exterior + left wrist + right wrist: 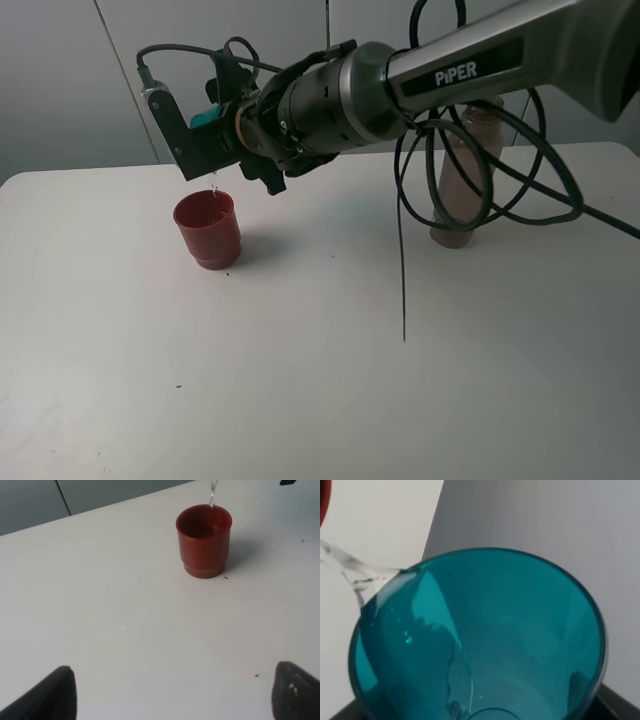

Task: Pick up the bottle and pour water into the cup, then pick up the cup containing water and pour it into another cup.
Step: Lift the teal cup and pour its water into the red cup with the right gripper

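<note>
My right gripper (205, 135) has reached across to the left and is shut on the teal cup (207, 117), tipped on its side above the red cup (208, 229). A thin stream of water (213, 186) falls from the teal cup's rim into the red cup. The right wrist view looks into the tilted teal cup (485, 645), with water (350, 572) running over its lip. The red cup (204, 540) stands upright in the left wrist view, with the stream (212, 495) entering it. The grey-brown bottle (462, 175) stands upright at the back right behind cables. My left gripper (172, 692) is open and empty over bare table.
The right arm (470, 65) and its black cable loops (480, 170) span the back of the white table (320, 380). A grey wall stands behind the table's far edge.
</note>
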